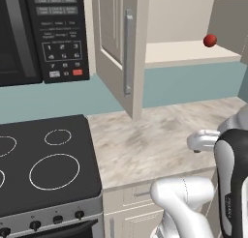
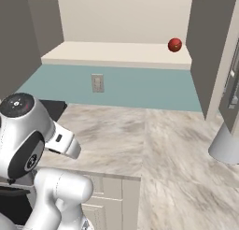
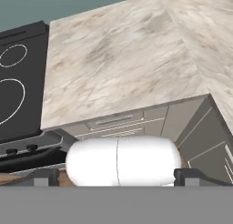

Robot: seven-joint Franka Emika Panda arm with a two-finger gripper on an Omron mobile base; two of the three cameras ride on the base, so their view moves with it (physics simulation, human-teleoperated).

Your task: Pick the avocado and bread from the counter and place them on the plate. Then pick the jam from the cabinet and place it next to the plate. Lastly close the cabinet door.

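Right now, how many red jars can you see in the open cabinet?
1. The jam stands on the open cabinet's lower shelf, toward its right end, set back from the front edge. The upper part of the cabinet is out of frame, so more could be hidden.

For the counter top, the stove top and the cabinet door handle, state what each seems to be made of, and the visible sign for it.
Counter top: looks like polished marble or stone laminate, with beige-grey veining.
Stove top: seems black glass-ceramic, smooth and flat with thin white burner rings.
Cabinet door handle: probably brushed metal, a grey bar with a soft sheen.
All rendered, so uncertain.
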